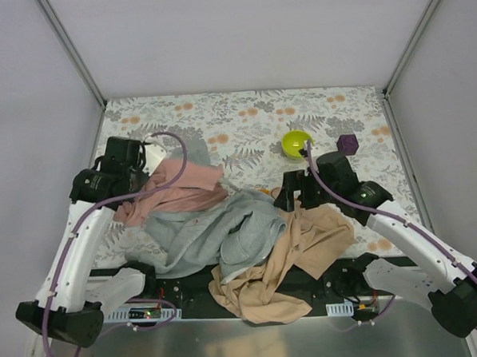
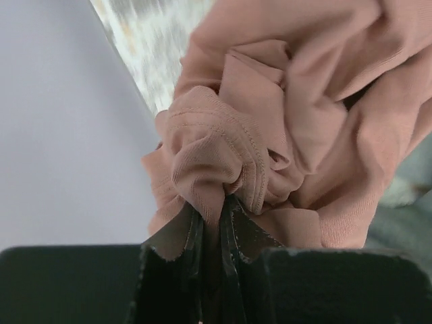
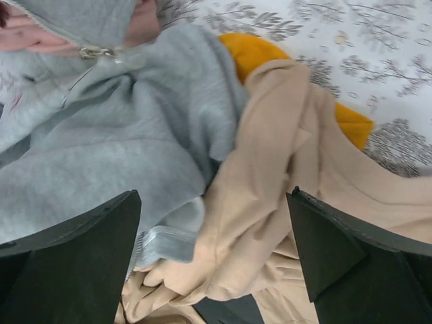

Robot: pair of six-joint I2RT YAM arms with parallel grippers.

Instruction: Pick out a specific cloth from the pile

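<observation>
Robot-lab test cell: white panel walls and metal frame posts enclosing floral-print table beyond the right gripper.

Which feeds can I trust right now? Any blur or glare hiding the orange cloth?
Top external: even light, soft shadows, mild glare only on the metal strip at the near edge. Left wrist: the dusty pink cloth is sharp, the patterned table behind it blurred. Right wrist: the orange cloth shows clearly, no glare; the black fingers are dark with little detail.
</observation>
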